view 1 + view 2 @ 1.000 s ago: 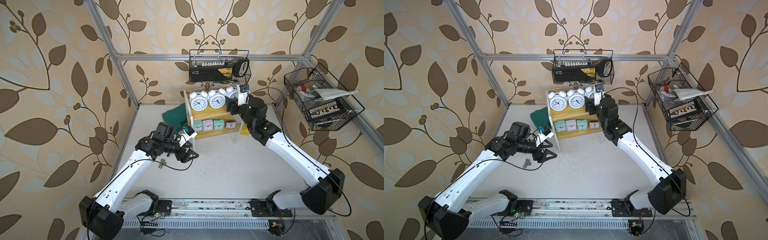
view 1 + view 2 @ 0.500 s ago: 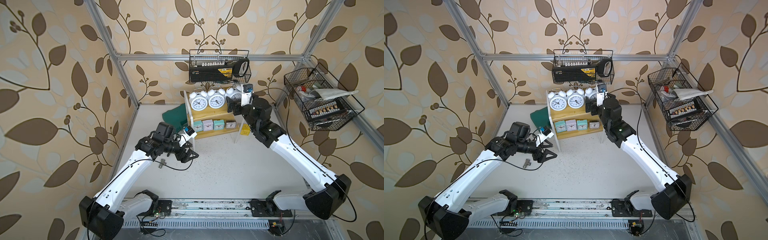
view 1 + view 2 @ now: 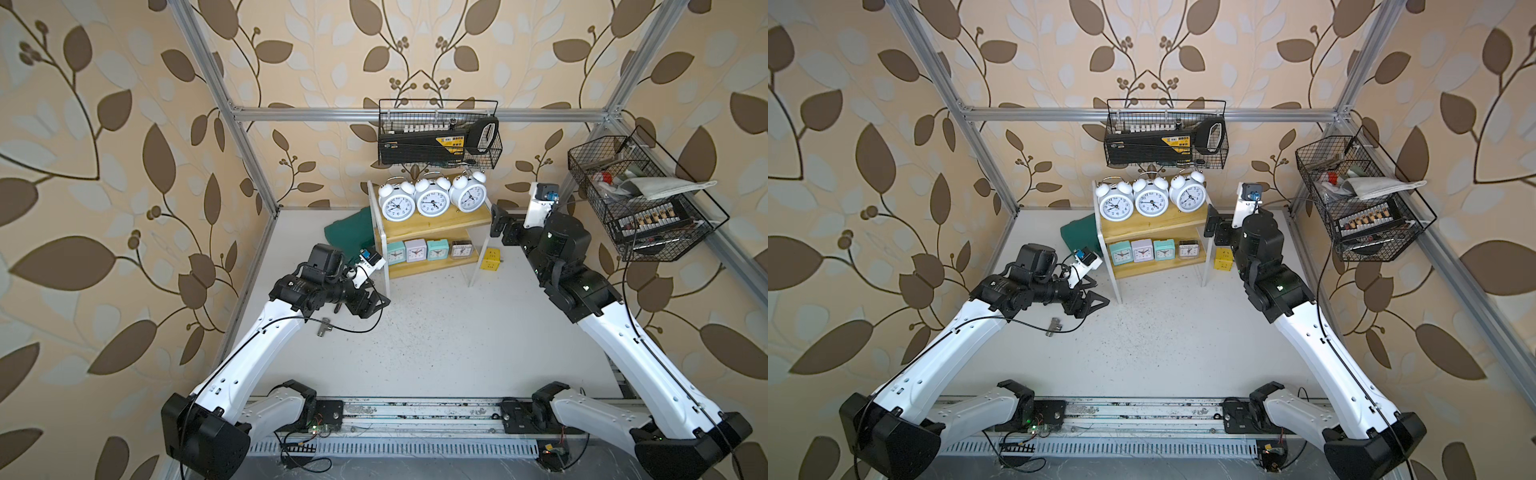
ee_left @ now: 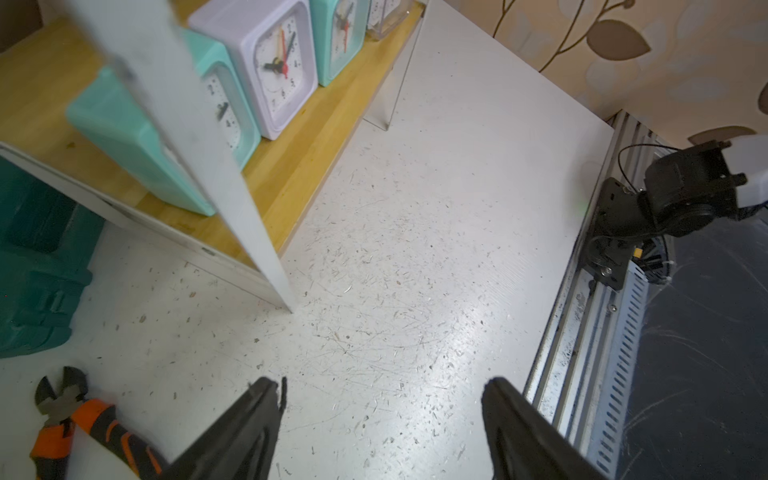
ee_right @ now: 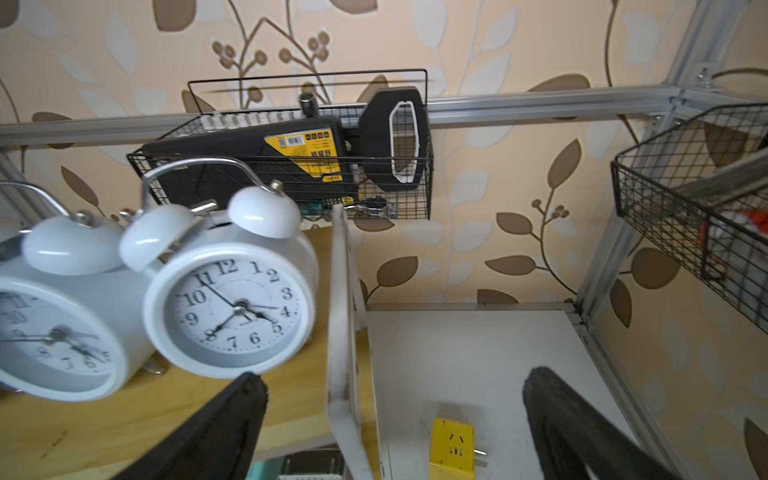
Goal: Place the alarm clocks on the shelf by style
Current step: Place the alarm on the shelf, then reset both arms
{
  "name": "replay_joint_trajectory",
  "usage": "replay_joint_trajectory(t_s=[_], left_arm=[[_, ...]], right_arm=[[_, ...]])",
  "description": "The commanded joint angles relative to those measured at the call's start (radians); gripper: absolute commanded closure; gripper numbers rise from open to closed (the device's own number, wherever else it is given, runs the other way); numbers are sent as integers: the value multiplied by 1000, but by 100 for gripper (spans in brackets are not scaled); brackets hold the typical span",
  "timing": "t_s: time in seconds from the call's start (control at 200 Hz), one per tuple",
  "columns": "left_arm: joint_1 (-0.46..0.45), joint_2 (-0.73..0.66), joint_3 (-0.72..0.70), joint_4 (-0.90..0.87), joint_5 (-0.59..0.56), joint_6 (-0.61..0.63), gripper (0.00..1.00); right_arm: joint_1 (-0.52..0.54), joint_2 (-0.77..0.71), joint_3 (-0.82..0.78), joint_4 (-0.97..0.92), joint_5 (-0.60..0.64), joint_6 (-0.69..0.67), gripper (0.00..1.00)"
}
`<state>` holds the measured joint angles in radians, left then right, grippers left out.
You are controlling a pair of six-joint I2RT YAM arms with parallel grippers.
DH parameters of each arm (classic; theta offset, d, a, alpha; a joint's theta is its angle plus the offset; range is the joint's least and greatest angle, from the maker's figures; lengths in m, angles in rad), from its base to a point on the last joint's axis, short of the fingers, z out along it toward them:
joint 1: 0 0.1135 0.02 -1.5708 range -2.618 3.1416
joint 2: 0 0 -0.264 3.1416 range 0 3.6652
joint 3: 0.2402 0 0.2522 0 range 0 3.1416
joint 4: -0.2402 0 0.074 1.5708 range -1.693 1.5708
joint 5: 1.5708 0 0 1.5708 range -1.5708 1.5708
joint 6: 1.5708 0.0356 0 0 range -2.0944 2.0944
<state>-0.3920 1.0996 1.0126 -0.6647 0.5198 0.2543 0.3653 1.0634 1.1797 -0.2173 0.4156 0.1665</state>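
Twin-bell clocks (image 3: 432, 202), three in a row, are set on the upper board of the shelf (image 3: 457, 219), just ahead of the right end effector (image 3: 496, 222). Its jaws are spread wide and nothing is held. In the right wrist view the shelf's white side frame (image 5: 343, 316) is seen between the fingers, with the nearest twin-bell clock (image 5: 232, 307) close to one finger but apart from it. A yellow cube socket (image 3: 490, 259) lies on the bench (image 3: 436, 332) below this end effector. On the lower board a teal clock (image 3: 396, 252), lilac clock (image 3: 415, 250), second teal clock (image 3: 437, 249) and clear-cased clock (image 3: 461, 250) are lined up ahead of the left end effector (image 3: 376, 301). It is held open and empty over the bench. Orange-handled pliers (image 4: 66, 411) lie beside it.
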Motion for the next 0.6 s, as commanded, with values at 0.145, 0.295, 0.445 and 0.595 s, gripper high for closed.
replay_joint_trajectory(t_s=[0.145,0.295,0.445,0.595], left_arm=[[155,3,-56,95,-25,-59,20],[259,1,-133,204,-28,-85,19],[395,17,-266,401,-10,-130,14],[508,60,-391,616,-28,-172,7]], right_arm=[[-201,-42,-178,-132,6,139,1],[-261,13,-299,-56,-58,97,1],[-268,85,-468,155,-163,13,1],[-274,179,-564,310,-234,-30,1]])
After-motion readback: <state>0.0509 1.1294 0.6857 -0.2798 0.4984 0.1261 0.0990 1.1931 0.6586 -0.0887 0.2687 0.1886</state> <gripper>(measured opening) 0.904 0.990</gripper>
